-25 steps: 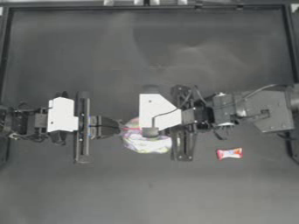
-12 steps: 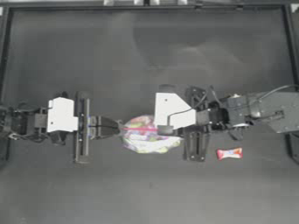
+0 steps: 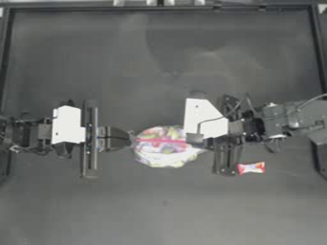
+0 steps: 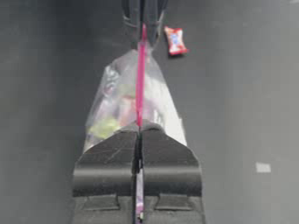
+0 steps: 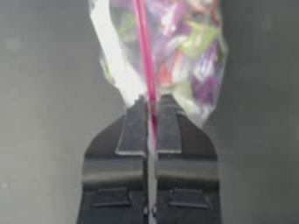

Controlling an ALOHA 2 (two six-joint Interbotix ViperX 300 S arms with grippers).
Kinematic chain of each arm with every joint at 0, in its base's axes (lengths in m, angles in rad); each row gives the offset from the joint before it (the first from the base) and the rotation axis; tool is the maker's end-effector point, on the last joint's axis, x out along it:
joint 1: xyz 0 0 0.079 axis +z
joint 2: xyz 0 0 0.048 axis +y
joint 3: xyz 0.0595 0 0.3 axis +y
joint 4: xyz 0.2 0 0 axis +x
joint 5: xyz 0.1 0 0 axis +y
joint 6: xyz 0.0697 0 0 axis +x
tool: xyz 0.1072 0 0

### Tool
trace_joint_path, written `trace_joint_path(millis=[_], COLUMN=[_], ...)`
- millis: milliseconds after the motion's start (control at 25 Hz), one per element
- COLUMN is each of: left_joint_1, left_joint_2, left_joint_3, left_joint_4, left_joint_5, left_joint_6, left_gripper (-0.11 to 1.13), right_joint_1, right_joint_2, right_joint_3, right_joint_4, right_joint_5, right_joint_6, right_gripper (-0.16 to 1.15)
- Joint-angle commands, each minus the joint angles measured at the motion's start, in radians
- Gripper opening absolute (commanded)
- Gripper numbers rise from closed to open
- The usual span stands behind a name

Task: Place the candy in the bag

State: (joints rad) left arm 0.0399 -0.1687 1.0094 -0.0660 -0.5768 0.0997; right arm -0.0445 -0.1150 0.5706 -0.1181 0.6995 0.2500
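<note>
Clear plastic zip bag (image 3: pixel 165 146) w/ pink-red seal strip, stretched btwn both grippers at table centre. L gripper (image 4: pixel 139 129) clamped on one end of strip, R gripper (image 5: pixel 151 101) on other. Small red-white wrapped candy (image 3: pixel 251 167) on table beside R gripper, not in bag. Candy pickup + insertion left, by my read.

Glossy clear plastic bag (image 3: pixel 165 146), shiny-wrapped candy (image 3: pixel 251 167), matt dark table (image 3: pixel 163 57).

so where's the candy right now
In the top view the candy lies on the table right of centre, just below the right gripper, apart from the bag.
</note>
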Motion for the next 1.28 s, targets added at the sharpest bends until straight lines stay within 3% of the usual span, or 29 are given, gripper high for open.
trace_joint_path(millis=[40,1280], left_joint_1=[0.000,0.006], left_joint_2=[-0.054,-0.054], left_joint_3=[-0.006,-0.006], left_joint_4=[-0.003,-0.003], left_joint_5=[-0.003,-0.002], left_joint_6=[0.000,0.000], left_gripper=[0.04,0.04], right_joint_1=[-0.005,-0.005], right_joint_2=[-0.038,-0.153], right_joint_3=[0.029,0.216], right_joint_4=[-0.006,-0.006], right_joint_5=[0.009,-0.014], right_joint_6=[0.017,0.137], right_gripper=[0.05,0.05])
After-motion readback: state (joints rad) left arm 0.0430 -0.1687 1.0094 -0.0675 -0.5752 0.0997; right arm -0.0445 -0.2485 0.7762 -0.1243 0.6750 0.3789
